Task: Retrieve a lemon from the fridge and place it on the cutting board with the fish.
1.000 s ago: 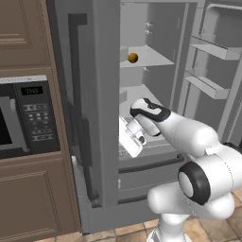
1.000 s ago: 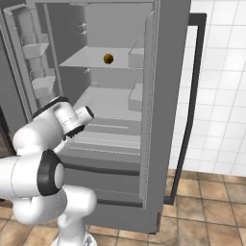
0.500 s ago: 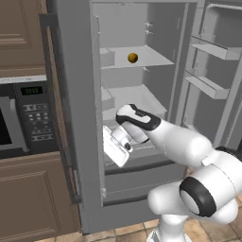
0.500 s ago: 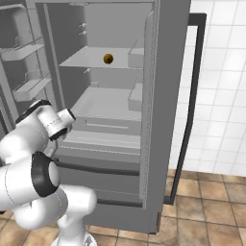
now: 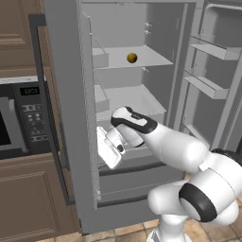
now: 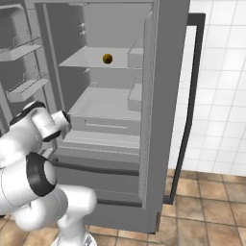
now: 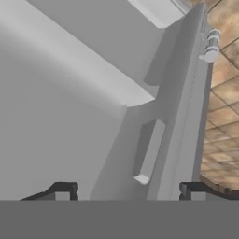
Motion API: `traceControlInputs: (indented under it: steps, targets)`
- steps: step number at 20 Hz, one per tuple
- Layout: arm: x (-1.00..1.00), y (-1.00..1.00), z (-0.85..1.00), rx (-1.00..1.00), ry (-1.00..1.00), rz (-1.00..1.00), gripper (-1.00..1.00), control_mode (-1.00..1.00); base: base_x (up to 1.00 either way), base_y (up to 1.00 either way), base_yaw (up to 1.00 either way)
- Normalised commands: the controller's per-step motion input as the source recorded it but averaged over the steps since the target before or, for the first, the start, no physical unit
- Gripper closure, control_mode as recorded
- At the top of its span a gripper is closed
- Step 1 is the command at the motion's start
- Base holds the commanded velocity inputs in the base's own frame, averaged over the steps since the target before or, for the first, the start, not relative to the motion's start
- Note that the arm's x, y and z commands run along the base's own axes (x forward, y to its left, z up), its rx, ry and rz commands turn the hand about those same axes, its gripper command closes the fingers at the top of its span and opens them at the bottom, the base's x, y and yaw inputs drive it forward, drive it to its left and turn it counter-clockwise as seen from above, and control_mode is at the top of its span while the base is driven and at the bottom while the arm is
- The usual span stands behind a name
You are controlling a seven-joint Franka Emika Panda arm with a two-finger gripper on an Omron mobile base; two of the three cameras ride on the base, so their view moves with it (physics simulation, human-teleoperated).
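The fridge (image 5: pixel 66 71) stands with both doors swung open, showing its pale inside. The lemon (image 5: pixel 132 57), small and yellow-orange, sits alone on the upper shelf, and appears again as the lemon (image 6: pixel 107 58) from the other side. My gripper (image 5: pixel 105 152) hangs well below it at the inner edge of the left door, pointing down and left. In the hand view the gripper (image 7: pixel 128 191) is open, its fingertips (image 7: pixel 63 189) set wide apart, with the grey door edge running up between them. Nothing is held. The cutting board and the fish are out of view.
A black built-in microwave (image 5: pixel 19 118) sits in brown wooden cabinets (image 5: pixel 28 198) left of the fridge. The right door carries shelves (image 5: pixel 208 52). A dark bar handle (image 6: pixel 190 96) stands against a white tiled wall (image 6: pixel 221 96) above a brown tile floor (image 6: pixel 202 192).
My hand has swung left and down, from in front of the lower shelves to the inner edge of the left door. The lemon has stayed on its shelf.
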Motion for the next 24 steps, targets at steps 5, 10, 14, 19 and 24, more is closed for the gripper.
traceControlInputs:
  steps: [5,10,14,19,24]
  targets:
    - [0.00,0.04,0.00,-0.02,0.00,-0.09,-1.00,-1.00,0.00,0.00,0.00]
    - [0.00,-0.50,0.00,-0.02,0.00,-0.09,-1.00,-1.00,0.00,0.00,0.00]
    - [0.08,-0.85,0.00,-0.08,-0.02,0.00,-1.00,-1.00,0.00,0.00,0.00]
    - [0.09,-0.92,0.00,-0.13,-0.11,0.01,-1.00,-1.00,0.00,0.00,0.00]
    - [0.16,-0.74,0.00,-0.26,-0.22,0.19,-1.00,-1.00,0.00,0.00,0.00]
